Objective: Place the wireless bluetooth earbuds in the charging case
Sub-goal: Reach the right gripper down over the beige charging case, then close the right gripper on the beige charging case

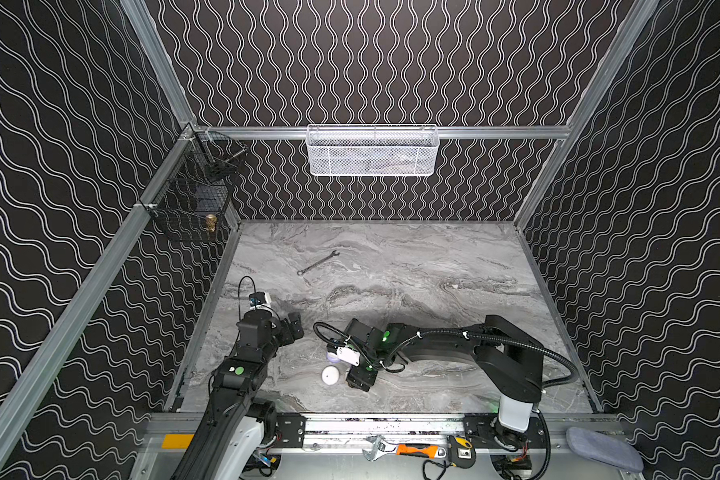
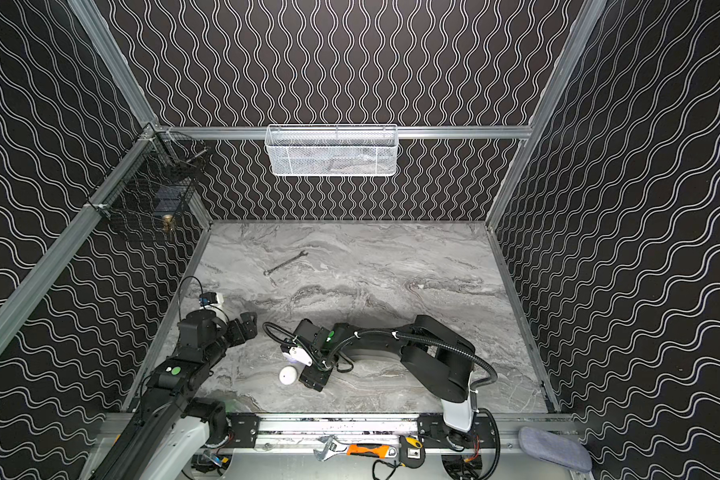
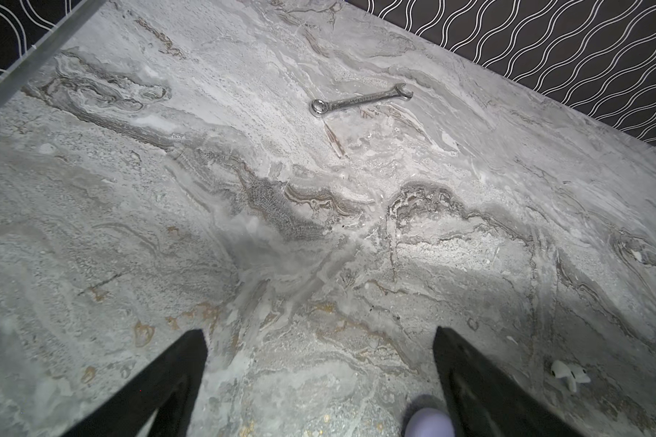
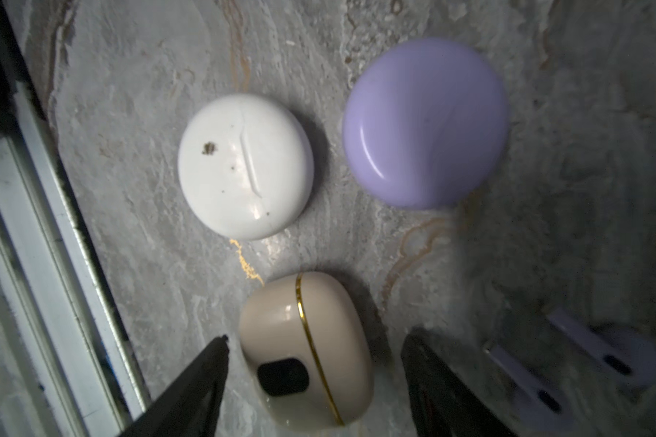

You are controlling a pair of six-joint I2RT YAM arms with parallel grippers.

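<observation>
Right gripper [image 4: 317,336], lower centre in both top views, stands jaws apart astride the beige case [image 4: 281,321], ungripped: centre, then close gently; left gripper [image 3: 319,333] gapes empty.

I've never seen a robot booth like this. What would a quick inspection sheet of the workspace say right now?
Surface: grey marbled table, no spills seen.
Job's things: white case, lilac case and beige case, all shut; two lilac earbuds beside them; two white earbuds lying loose.
Clutter: wrench on the table.
Grippers: left gripper open, empty; right gripper open, jaws either side of the beige case, not touching it.
Cables: black hose along the right arm.
Surroundings: white mesh basket and black wire basket on the walls; hand tools by the front rail.
</observation>
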